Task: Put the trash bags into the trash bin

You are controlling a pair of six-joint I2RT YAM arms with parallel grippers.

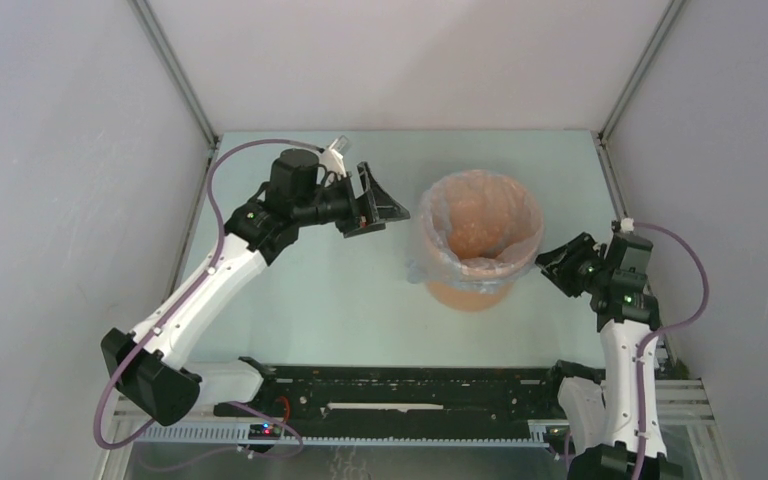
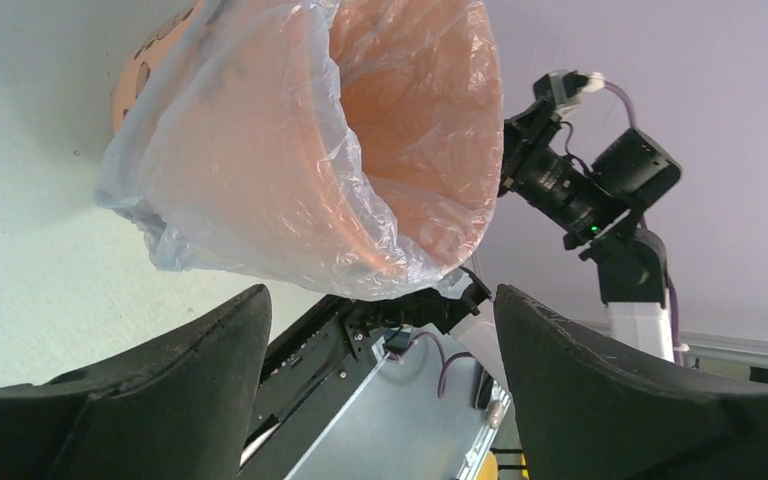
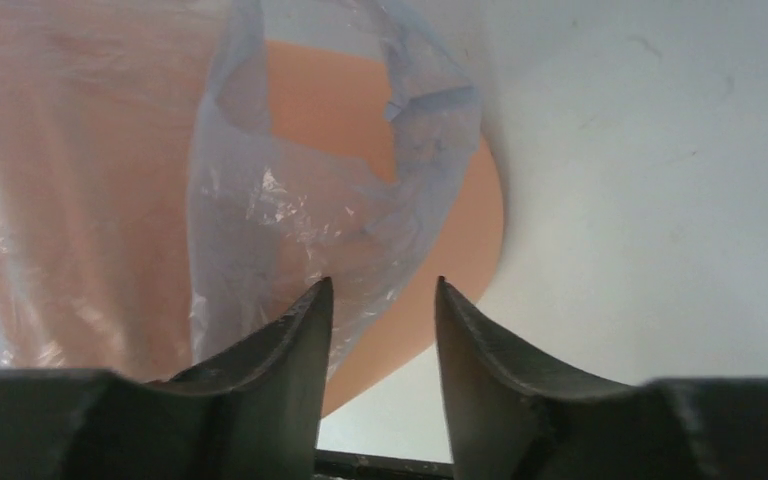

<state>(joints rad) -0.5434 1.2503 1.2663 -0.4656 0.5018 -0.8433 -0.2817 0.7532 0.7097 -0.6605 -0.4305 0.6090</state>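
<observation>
The orange trash bin (image 1: 465,292) stands upright mid-table. The pale translucent trash bag (image 1: 480,225) lines its inside and is folded over its rim. It also shows in the left wrist view (image 2: 290,190) and the right wrist view (image 3: 300,210), hanging down the bin's side (image 3: 460,250). My left gripper (image 1: 378,210) is open and empty, a little left of the bin near rim height. My right gripper (image 1: 555,262) is open and empty, close to the bin's right side, apart from the bag.
Grey enclosure walls stand on the left, back and right. A black rail (image 1: 400,385) and metal plate run along the near edge between the arm bases. The right arm's camera (image 2: 600,185) shows past the bin in the left wrist view.
</observation>
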